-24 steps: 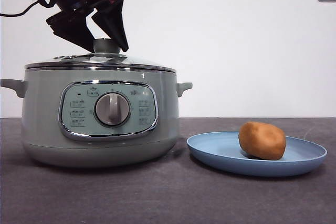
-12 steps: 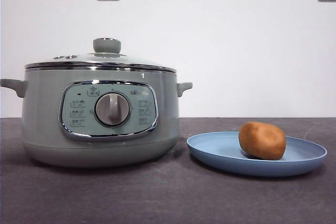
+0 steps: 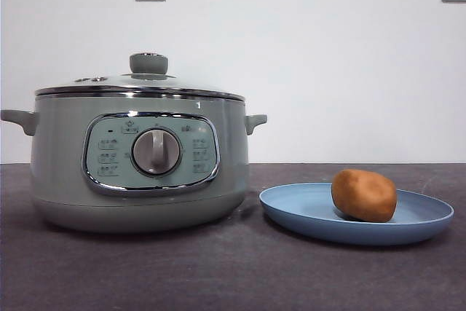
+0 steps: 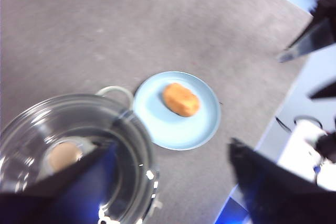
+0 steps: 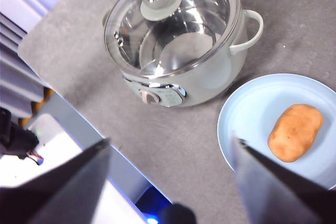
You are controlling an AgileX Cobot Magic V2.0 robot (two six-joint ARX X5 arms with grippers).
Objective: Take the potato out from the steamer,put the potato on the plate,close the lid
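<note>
Both claws — left claw [image 4: 168,182], right claw [image 5: 170,182] — hang wide open, empty; lid [image 3: 138,81] sits on steamer [image 3: 138,158], so simply retreat upward.

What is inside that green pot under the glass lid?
Through the lid, the steamer shows only its shiny metal bowl, with no food visible. The potato lies outside on the plate. Reflections cover part of the bowl.

The steamer [image 4: 79,156] is cut off and blurred in the left wrist view.
</note>
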